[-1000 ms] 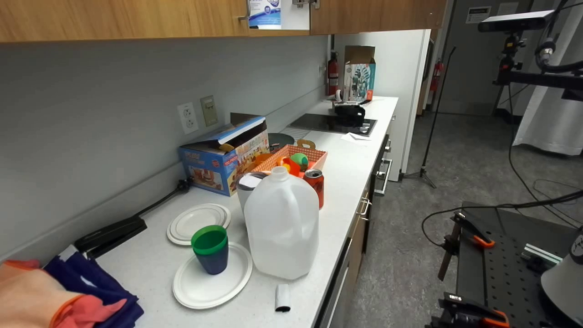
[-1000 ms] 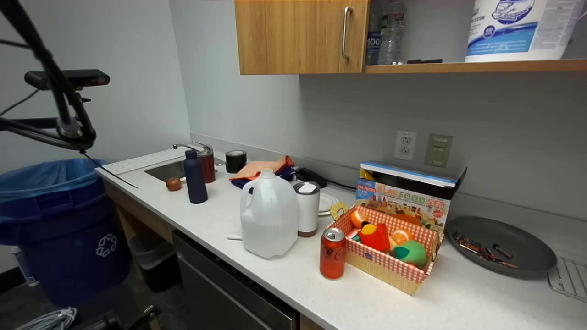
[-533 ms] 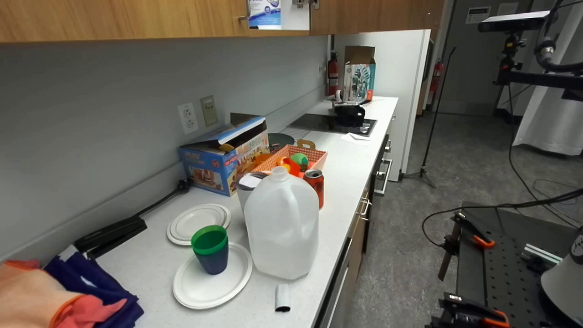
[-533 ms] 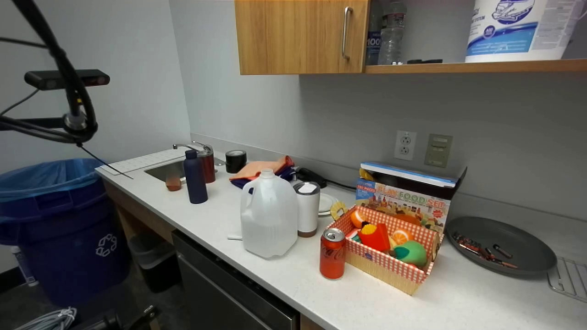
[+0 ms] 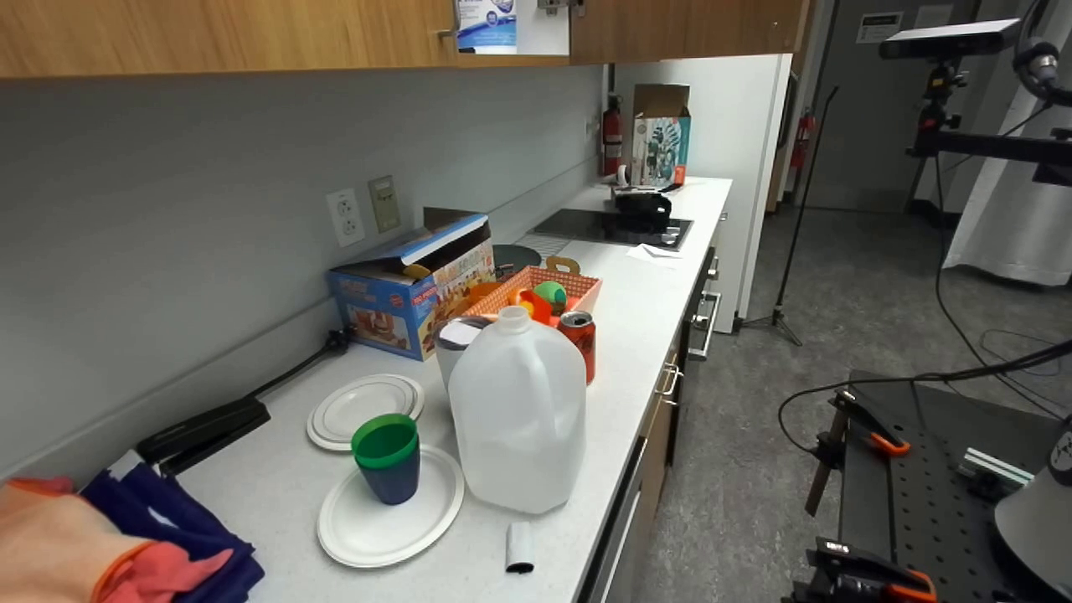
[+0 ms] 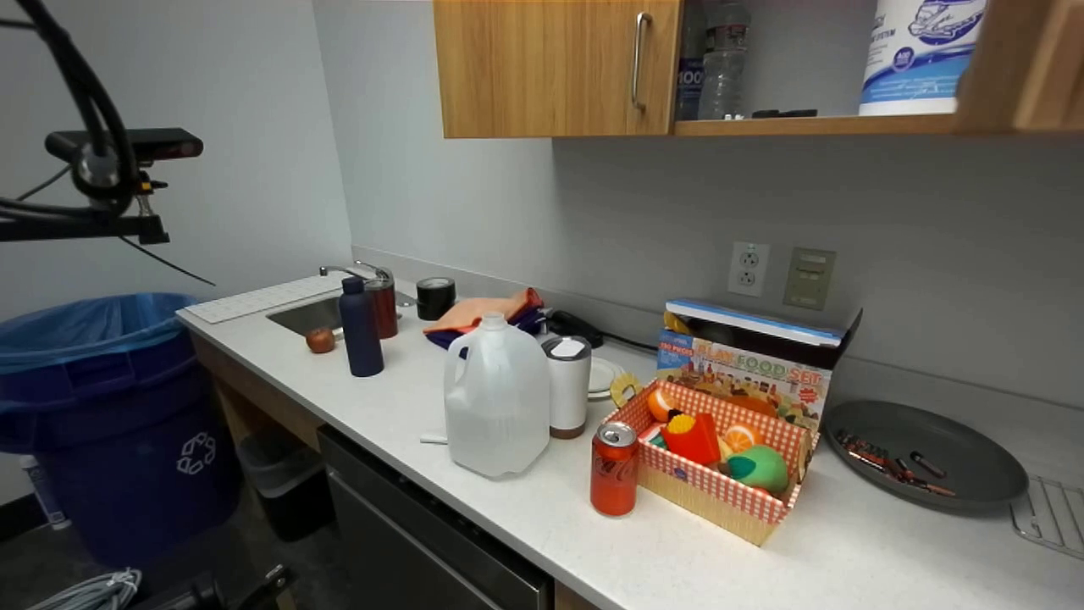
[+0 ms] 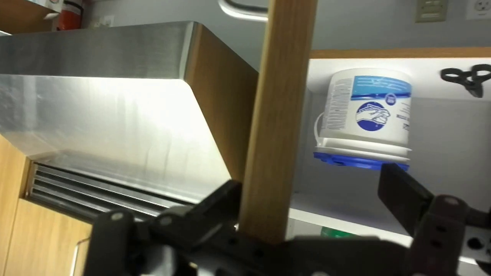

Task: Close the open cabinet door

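The cabinet door (image 5: 737, 29) is a light-brown wood-grain panel standing open at the upper right in an exterior view. Its blurred end shows at the top right in an exterior view (image 6: 1016, 72). In the wrist view the door's narrow edge (image 7: 276, 115) runs top to bottom, with part of its metal handle (image 7: 245, 11) on the left. My gripper (image 7: 310, 176) is open, one finger on each side of the door edge. The left finger is close against the handle side; whether it touches, I cannot tell. The right finger is well apart, on the cabinet's inner side. The gripper is outside both exterior views.
A white bucket (image 7: 368, 111) and scissors (image 7: 468, 78) sit on the open cabinet's shelf. A steel range hood (image 7: 115, 115) is left of the door. A closed cabinet door (image 6: 550, 68) adjoins the opening. A jug (image 6: 500, 398) and food box (image 6: 711, 474) stand on the counter.
The door has swung toward the cabinet opening: its free edge moved left in an exterior view, and its end came into view at the top right in an exterior view. The arm's cables have shifted.
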